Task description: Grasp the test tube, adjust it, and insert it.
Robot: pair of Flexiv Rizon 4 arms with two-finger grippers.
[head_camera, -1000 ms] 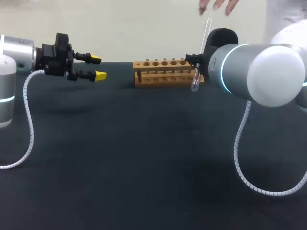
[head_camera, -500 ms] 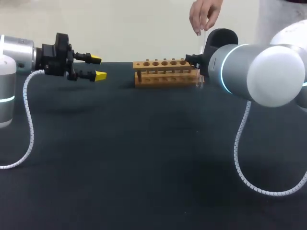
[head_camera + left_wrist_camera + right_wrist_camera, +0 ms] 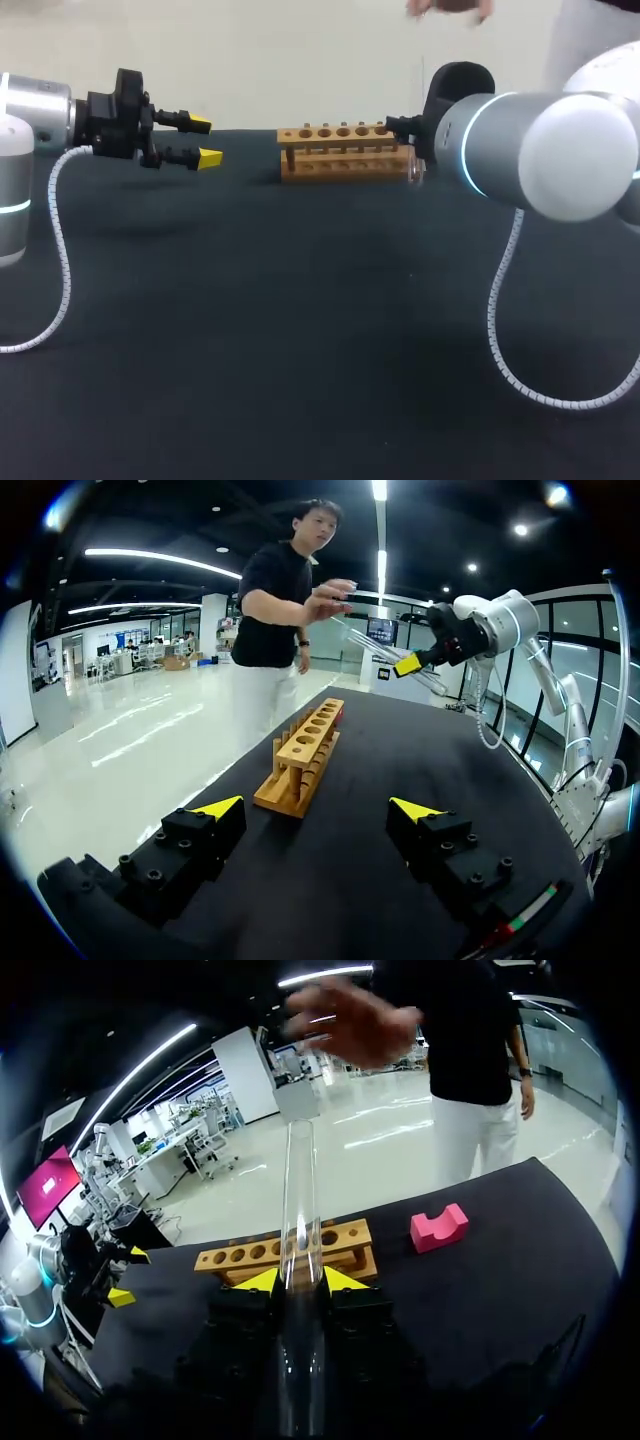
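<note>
A black table (image 3: 300, 350) covered in dark cloth fills the head view. The thick silver right arm (image 3: 540, 150) comes in over its far right side, and the silver left arm (image 3: 30, 110) comes in at the far left. Each arm trails a white coiled cable (image 3: 60, 240). The light wooden rack (image 3: 340, 150), a low block with a row of round holes along its top, stands at the far side of the table between the two grippers. In the right wrist view a small pink notched block (image 3: 438, 1226) lies on the cloth just beside the rack's end. The left gripper (image 3: 203, 140) hangs above the table well apart from the rack, its yellow-tipped fingers spread with nothing between them. The right gripper (image 3: 300, 1280) is clamped on the clear glass test tube (image 3: 298, 1220), a yellow tip pressing each side. The tube runs out ahead of the fingers, off the table and in none of the rack's holes. In the head view only its rounded end (image 3: 417, 168) shows, next to the rack's right end. A person's blurred hand (image 3: 350, 1022) is above the tube's far, open end, with a gap between them in the right wrist view.
</note>
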